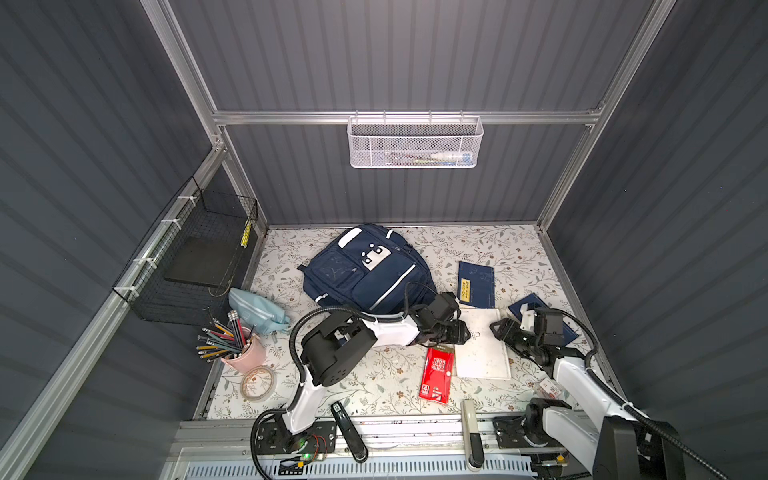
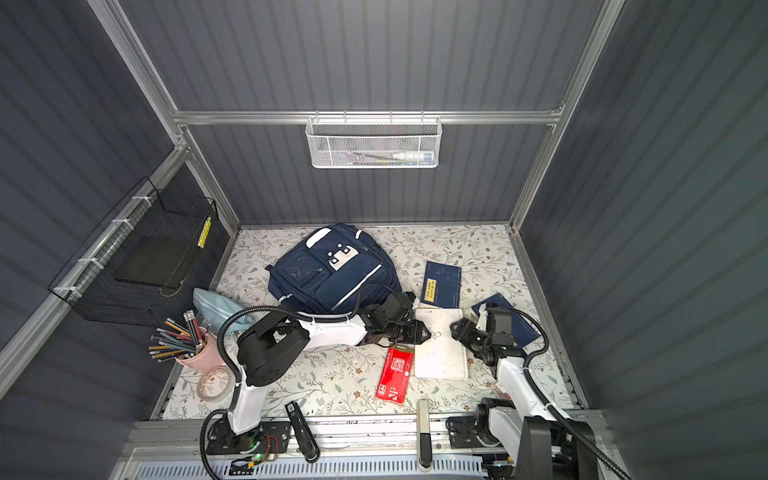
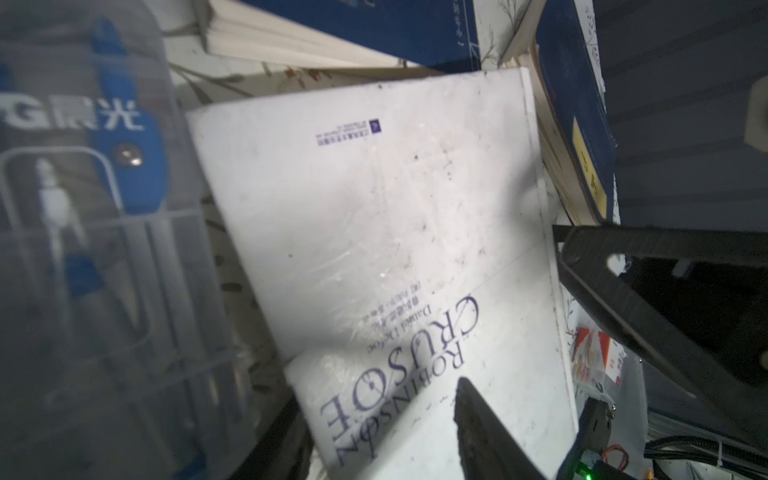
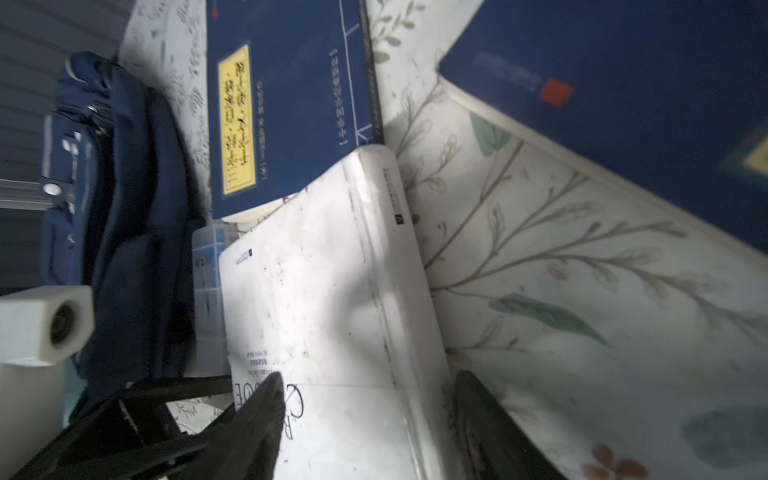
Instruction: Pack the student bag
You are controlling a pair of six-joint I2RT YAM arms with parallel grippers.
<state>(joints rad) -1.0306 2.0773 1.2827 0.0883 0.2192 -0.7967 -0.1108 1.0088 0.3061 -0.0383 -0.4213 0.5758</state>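
Right wrist view: right pincer (image 4: 370,376) spread astride white book (image 4: 320,291) edge; left pincer (image 1: 462,332) in a top view, state unclear.

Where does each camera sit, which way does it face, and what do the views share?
Both top views: high at the front, looking down on the student bag, floral table, left arm and right arm.
Left wrist: on the left arm, low, facing the white Robinson Crusoe book; both of its own jaws show.
Right wrist: on the right arm, low, facing the book's spine; both tips of its own jaws show, astride it.
Shared: every view shows that book.
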